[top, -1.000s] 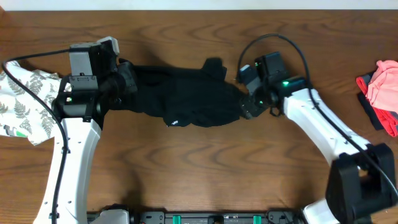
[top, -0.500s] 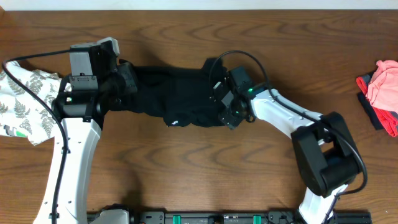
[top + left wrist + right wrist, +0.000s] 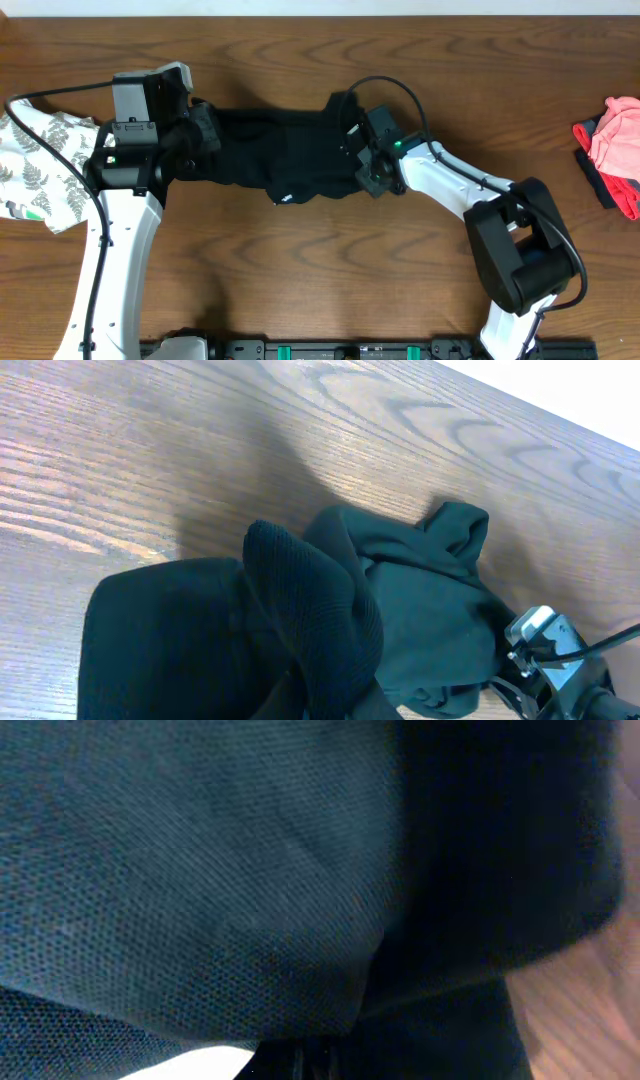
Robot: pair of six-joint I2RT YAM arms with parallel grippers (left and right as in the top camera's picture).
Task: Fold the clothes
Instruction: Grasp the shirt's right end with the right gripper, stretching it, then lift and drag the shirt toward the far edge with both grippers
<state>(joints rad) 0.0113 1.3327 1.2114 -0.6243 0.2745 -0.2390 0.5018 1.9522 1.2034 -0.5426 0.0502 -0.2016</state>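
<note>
The clothes in play are a large black garment (image 3: 290,155), stretched left to right across the table's middle. My left gripper (image 3: 205,135) is shut on its bunched left end. In the left wrist view a ribbed fold of the garment (image 3: 310,610) rises between that gripper's fingers (image 3: 322,705). My right gripper (image 3: 362,172) is shut on the garment's right end, just below a small flap that sticks up there. Black mesh fabric (image 3: 220,870) fills the right wrist view and hides the jaws.
A white fern-print garment (image 3: 40,170) lies at the left edge under the left arm's cable. A pink piece (image 3: 618,135) and a black piece with red trim (image 3: 598,175) sit at the far right edge. Bare wood shows in front of the black garment.
My right gripper has moved left onto the black garment's right end and closed there. The garment's right edge has bunched inward. The left arm has not moved.
</note>
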